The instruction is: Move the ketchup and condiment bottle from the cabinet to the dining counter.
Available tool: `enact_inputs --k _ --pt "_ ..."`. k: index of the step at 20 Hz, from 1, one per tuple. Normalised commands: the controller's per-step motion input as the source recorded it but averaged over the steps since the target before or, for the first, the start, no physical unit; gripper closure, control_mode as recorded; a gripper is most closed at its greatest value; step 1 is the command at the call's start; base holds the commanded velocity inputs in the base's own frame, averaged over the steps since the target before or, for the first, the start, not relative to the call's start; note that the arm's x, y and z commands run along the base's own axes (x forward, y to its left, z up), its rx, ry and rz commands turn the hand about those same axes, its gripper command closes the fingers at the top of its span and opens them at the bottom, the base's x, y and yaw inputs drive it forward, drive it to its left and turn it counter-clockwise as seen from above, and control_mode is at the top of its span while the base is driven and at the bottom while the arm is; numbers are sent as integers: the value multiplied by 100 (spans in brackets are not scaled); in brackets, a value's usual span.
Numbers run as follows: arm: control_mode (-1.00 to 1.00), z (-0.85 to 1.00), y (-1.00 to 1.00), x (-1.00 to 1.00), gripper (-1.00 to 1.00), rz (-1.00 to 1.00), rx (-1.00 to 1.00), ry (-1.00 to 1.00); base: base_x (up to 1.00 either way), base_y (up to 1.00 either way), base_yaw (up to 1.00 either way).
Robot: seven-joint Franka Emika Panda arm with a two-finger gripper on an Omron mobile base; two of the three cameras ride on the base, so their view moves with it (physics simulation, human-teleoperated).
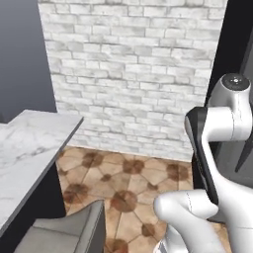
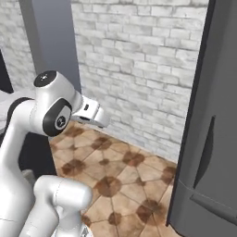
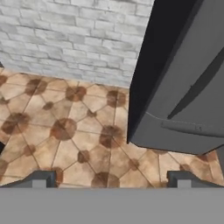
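Far left in the left base view: corner of the dining counter, white veined marble on a dark base, with a grey stool near its front edge. Behind it a grey wall panel, then a whitewashed brick wall across the far side; patterned brown tile floor in the middle. Arm folded upright at centre-right. Right side: tall dark cupboard or appliance with a recessed slanted handle. In the hand view the gripper looks down at the floor and the cupboard's lower corner; fingertips sit at opposite edges of the view, jaws wide apart, nothing between them. Neither bottle nor the wall cabinet can be located from here, so bearing from jaws to either one, and their long axis, cannot be stated. Judgement: base needs to reach the cabinet first; counter lies to the left. No labels or writing legible.
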Motion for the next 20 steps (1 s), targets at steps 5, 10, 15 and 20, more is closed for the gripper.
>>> enact_inputs --k 5,10,15,20 --pt "100 0 0 0 -100 0 0 0 82 6 5" --pt "100 0 0 0 -100 0 0 0 81 -1 0" --pt "100 0 0 0 -100 0 0 0 85 0 0" --pt "100 0 0 0 -100 0 0 0 89 0 2"
